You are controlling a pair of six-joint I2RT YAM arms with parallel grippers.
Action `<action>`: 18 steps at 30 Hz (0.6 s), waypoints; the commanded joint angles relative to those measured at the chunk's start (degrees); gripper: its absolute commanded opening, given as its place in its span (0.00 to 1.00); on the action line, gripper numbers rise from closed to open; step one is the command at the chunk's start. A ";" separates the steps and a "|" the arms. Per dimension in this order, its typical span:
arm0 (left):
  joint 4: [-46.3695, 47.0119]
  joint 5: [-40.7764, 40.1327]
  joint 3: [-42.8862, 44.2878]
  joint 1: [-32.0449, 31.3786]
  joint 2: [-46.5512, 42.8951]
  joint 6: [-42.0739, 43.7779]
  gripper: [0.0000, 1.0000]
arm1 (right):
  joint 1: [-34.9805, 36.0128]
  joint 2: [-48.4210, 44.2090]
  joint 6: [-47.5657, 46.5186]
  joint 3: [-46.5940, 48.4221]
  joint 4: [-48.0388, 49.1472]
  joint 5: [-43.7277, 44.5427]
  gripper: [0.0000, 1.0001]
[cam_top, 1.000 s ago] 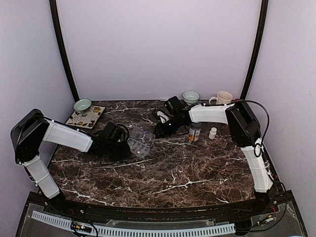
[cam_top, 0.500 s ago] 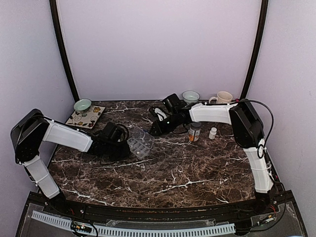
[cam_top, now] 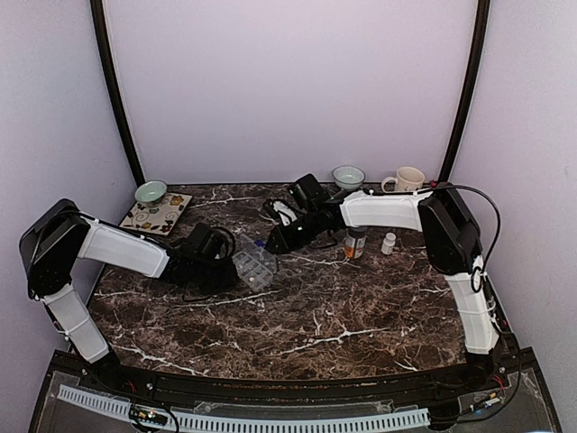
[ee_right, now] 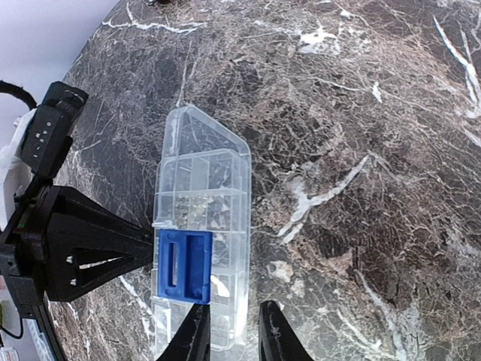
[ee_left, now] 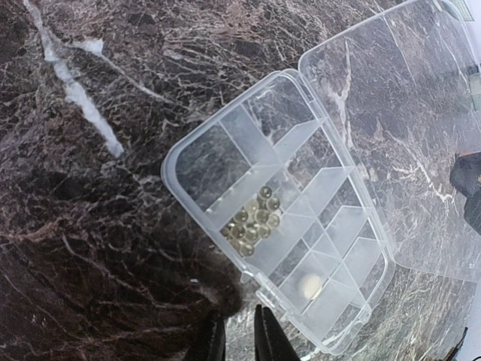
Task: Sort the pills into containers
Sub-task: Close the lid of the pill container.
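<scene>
Steadying the organizer box [ee_left: 301, 248], lid open, left of centre, the left gripper [ee_left: 240, 336] stood just beside its rim, nearly closed; right gripper [ee_right: 234, 322], nearly closed, seemingly held a blue slotted piece [ee_right: 184, 265] over it; next: align above the correct compartment.

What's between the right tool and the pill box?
A flat blue plastic piece, just ahead of the right tool and overlapping the pill box in the right wrist view. Whether it's gripped is unclear.

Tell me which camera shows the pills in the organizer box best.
Left wrist: the pills cluster clearly in one compartment of the organizer box. Right wrist shows them faintly; top external shows the box too small.
</scene>
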 commanded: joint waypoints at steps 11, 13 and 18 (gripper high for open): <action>-0.22 -1.20 -1.42 0.75 0.22 -0.16 0.15 | 3.65 -2.90 -0.67 -1.73 0.20 0.98 0.22; -0.21 -1.20 -1.47 0.75 0.22 -0.16 0.15 | 3.95 -2.80 -0.74 -1.91 0.11 1.02 0.22; 0.06 -1.07 -1.61 0.84 0.13 -0.28 0.15 | 5.15 -2.37 -1.08 -1.59 -0.55 1.10 0.22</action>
